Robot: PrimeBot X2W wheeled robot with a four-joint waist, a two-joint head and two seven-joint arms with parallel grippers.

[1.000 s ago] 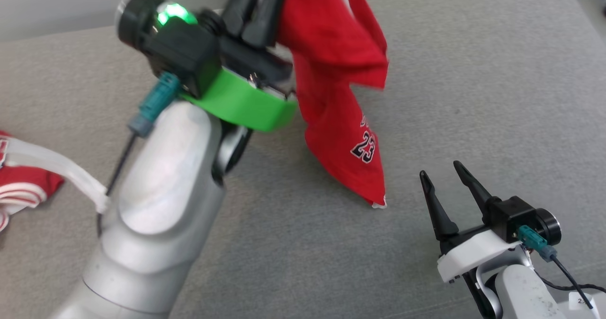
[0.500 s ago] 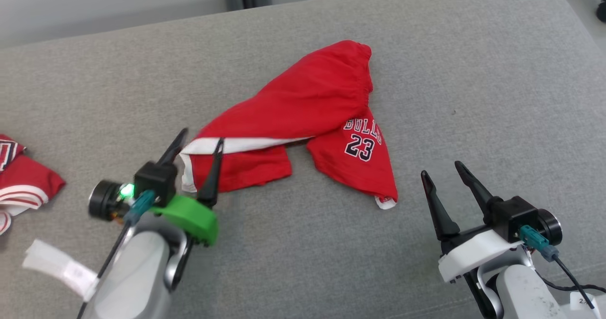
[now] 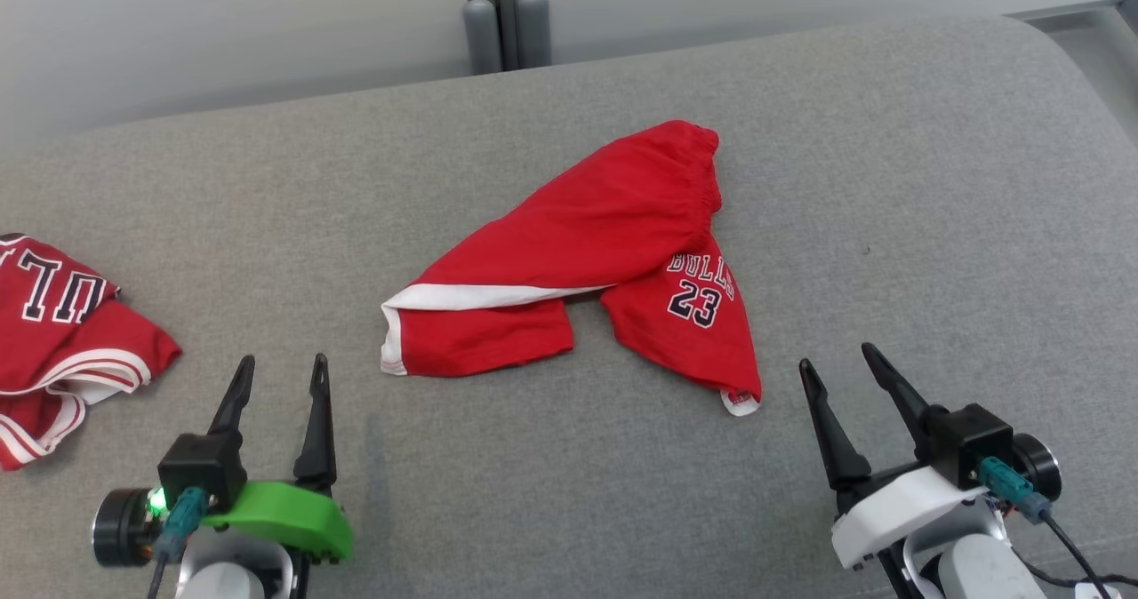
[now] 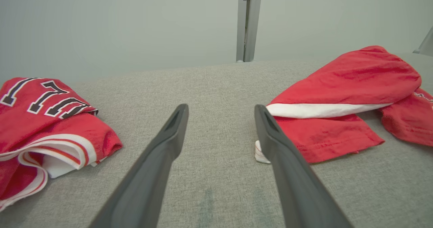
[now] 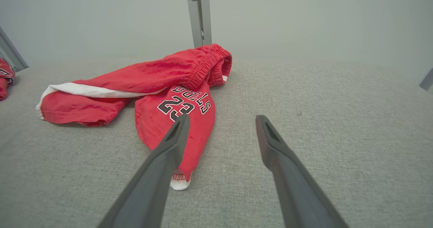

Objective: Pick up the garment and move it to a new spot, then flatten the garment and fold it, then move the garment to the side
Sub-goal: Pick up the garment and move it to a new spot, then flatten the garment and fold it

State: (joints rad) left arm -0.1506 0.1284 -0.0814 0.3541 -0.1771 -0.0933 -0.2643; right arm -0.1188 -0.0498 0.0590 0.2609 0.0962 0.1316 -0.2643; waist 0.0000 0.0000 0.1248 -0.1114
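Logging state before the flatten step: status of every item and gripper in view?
red shorts: crumpled on grey surface, unheld, not flattened.
red jersey: bunched at far left, untouched.
left gripper: open, empty, clear of shorts.
right gripper: open, empty, clear of shorts.

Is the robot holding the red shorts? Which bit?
Nothing. The left gripper and right gripper have empty, open jaws; the shorts lie loose.

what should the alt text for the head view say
Red basketball shorts printed BULLS 23 lie crumpled in the middle of a grey padded surface. The left pincer and right pincer sit open at the lower corners, apart from the shorts; a red and white jersey lies at the left edge.
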